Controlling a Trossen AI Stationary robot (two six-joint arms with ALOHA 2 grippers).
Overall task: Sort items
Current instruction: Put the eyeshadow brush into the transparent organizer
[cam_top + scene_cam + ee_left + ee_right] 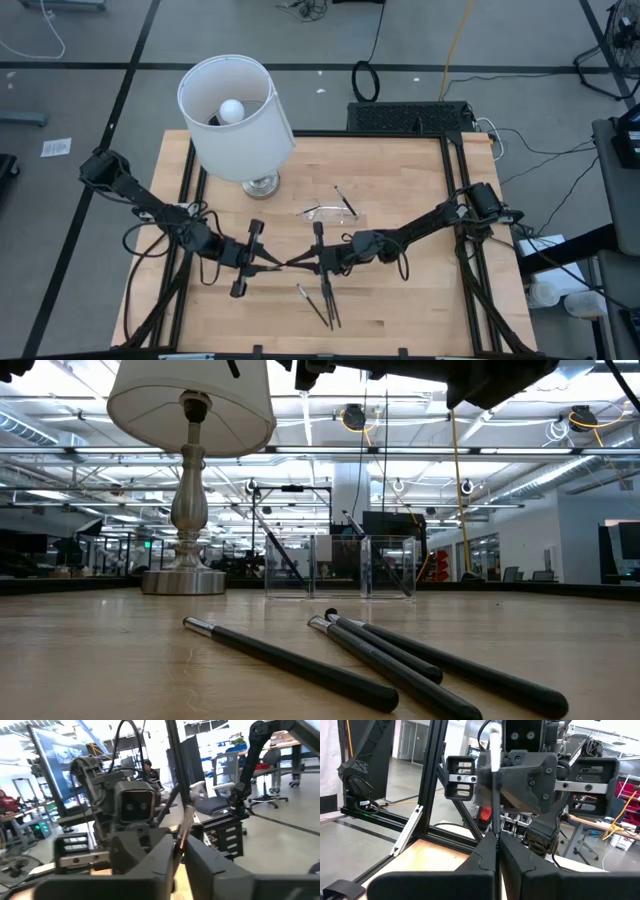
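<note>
High view: the two dark arms meet over the pale wooden table [400,180], on the near side of the white-shaded lamp with a silver base [238,115]. The left gripper [272,265] and the right gripper [305,261] face each other tip to tip, with one thin dark pen-like stick [290,263] spanning the short gap between them.

In the right wrist view the right gripper [497,847] has its fingers pressed together on that stick [494,795], whose pale end points up toward the left arm's wrist housing. In the left wrist view the left gripper [179,851] has its fingers drawn in close around the same stick [186,822], which rises between them with its silvery part showing; only the right gripper clamps it so far.

Beyond the grippers from the lamp, toward the table's near edge, four more dark sticks with silvery ends [322,300] lie on the wood, three close together and one just beside them. The low view shows them flat on the table in the foreground [380,655], pale caps pointing toward the lamp.

To the right of the lamp base sits a small clear plastic tray [328,213], with another dark stick [346,202] leaning at its far corner. In the low view the tray [340,567] stands next to the lamp's base, well behind the lying sticks.
</note>
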